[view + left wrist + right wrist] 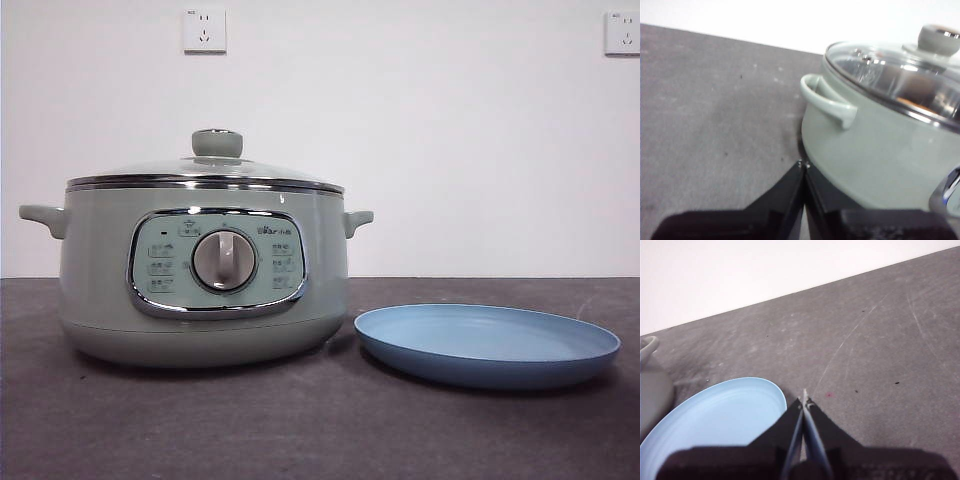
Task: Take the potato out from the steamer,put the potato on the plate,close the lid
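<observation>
The pale-green steamer point(200, 275) stands at the left of the dark table with its glass lid point(205, 170) on. The light-blue plate point(487, 343) lies empty to its right. The potato is barely seen as an orange-brown patch through the lid in the left wrist view point(917, 102). My left gripper point(804, 165) is shut and empty, close to the steamer point(875, 150) below its side handle point(827, 100). My right gripper point(804, 395) is shut and empty beside the plate point(715, 420). Neither gripper shows in the front view.
A white wall with two sockets point(204, 30) stands behind the table. Bare dark tabletop point(300, 420) lies in front of the steamer and plate, and on the far side of each gripper.
</observation>
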`<state>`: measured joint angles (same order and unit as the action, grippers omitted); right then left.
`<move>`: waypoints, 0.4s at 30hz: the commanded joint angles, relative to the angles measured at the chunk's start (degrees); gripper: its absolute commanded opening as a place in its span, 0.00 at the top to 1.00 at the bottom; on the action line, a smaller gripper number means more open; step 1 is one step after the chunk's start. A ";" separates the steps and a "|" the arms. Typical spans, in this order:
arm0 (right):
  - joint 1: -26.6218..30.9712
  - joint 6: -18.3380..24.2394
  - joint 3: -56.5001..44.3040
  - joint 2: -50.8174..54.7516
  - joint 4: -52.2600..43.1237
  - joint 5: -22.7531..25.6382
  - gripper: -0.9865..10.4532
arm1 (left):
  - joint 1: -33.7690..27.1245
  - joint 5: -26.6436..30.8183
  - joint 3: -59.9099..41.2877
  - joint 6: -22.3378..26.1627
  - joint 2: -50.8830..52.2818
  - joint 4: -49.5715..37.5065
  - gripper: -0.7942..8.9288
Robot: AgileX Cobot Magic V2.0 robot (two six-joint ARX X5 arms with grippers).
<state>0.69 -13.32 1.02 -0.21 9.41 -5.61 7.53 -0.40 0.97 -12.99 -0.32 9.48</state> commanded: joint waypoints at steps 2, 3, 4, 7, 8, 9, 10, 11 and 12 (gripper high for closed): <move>-0.11 -3.91 -0.63 0.11 -1.25 -0.04 0.91 | -0.15 -0.50 -0.76 -2.54 0.13 -0.48 0.92; -0.11 -5.38 -0.63 0.11 -1.70 -0.07 0.91 | -0.13 -1.79 -0.76 -3.43 0.13 -0.07 0.92; -0.11 -6.80 -0.63 0.11 -1.99 -0.07 0.91 | -0.13 -2.97 -0.76 -4.00 0.13 0.11 0.92; -0.11 -12.68 -0.28 0.11 -1.86 -0.76 0.92 | -0.13 -7.98 -0.55 -6.69 0.13 0.04 0.92; -0.11 -14.32 0.02 0.11 -1.49 -1.22 0.92 | -0.13 -9.31 -0.37 -7.65 0.13 0.11 0.92; -0.11 -15.98 0.52 0.09 -0.87 -1.86 0.92 | -0.13 -10.67 0.04 -8.74 0.13 0.66 0.92; -0.11 -17.18 1.27 -0.13 0.09 -1.92 0.92 | -0.13 -11.47 0.63 -10.10 0.11 1.79 0.92; -0.11 -17.92 1.97 -0.48 0.98 -1.97 0.92 | -0.13 -12.02 1.31 -11.32 0.09 3.37 0.92; -0.11 -18.58 2.99 -1.03 2.38 -1.97 0.92 | -0.13 -12.39 2.29 -12.31 -0.02 5.79 0.92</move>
<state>0.69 -28.56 2.96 -1.10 12.10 -7.49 7.53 -12.27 2.48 -22.26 -0.36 14.06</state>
